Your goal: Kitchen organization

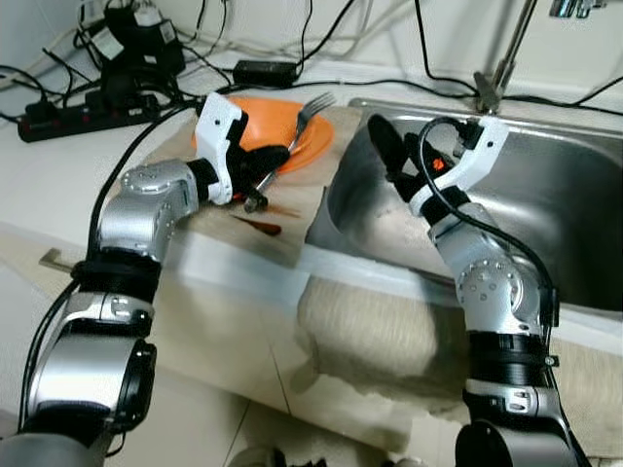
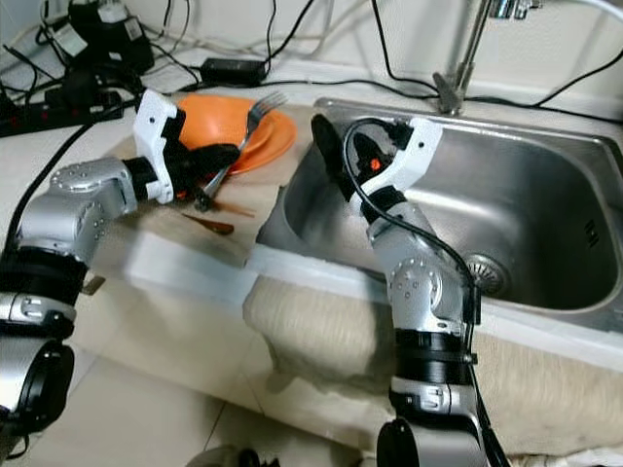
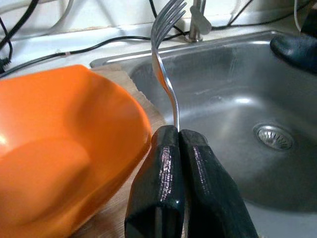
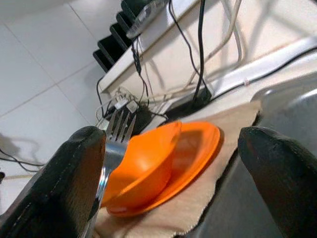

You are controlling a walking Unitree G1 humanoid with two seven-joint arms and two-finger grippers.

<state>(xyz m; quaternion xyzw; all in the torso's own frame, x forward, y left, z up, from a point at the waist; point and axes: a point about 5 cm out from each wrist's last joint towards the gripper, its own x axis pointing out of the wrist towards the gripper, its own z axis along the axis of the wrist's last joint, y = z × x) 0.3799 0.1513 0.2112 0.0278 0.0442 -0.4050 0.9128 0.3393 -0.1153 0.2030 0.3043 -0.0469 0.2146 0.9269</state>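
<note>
fork (image 3: 166, 74) handle hidden inside left claw (image 3: 181, 148), faucet (image 1: 506, 58) top cut off

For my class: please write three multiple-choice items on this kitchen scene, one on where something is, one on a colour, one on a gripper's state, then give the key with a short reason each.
1. Where is the right gripper?
A. Over the sink's left part
B. On the power strip
C. Under the counter

2. What colour is the bowl?
A. Blue
B. Orange
C. White

3. What is the left gripper doing?
A. Hanging open
B. Shut on the fork
C. Shut on a cable

Key:
1 A: the right gripper hovers above the sink, near its left wall.
2 B: the bowl and the plate under it are orange.
3 B: the left gripper pinches the fork by its handle, tines up.
</note>
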